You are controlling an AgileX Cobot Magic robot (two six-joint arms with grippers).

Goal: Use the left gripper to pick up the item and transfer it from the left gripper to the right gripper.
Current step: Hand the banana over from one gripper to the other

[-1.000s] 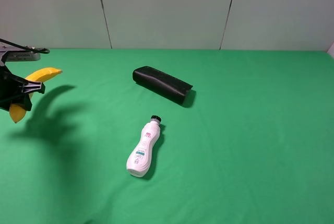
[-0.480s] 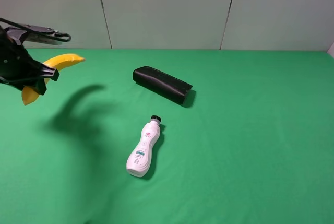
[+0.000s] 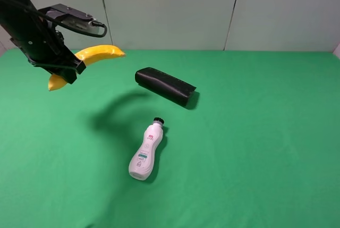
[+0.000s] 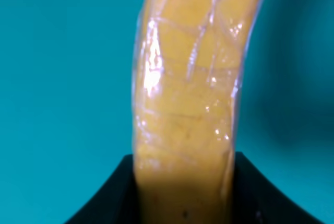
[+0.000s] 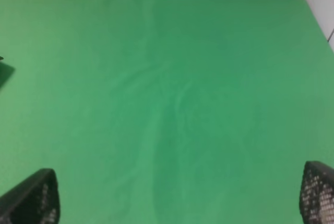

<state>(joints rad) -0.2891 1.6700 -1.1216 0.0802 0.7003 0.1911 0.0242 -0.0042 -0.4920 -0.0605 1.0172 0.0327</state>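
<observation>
The yellow banana hangs in the air over the table's far left, held near one end by my left gripper, a black claw on a bulky arm with a thick cable. In the left wrist view the banana fills the frame, clamped between the black fingers. My right gripper is open and empty over bare green cloth, its dark fingertips wide apart. It is out of the exterior high view.
A white bottle with a black cap lies in the middle of the green table. A black oblong case lies behind it, right of the banana. A grey wall runs along the far edge.
My left gripper has carried the banana up and to the right, from the far left edge toward the black case. The bottle and the case have not moved.
</observation>
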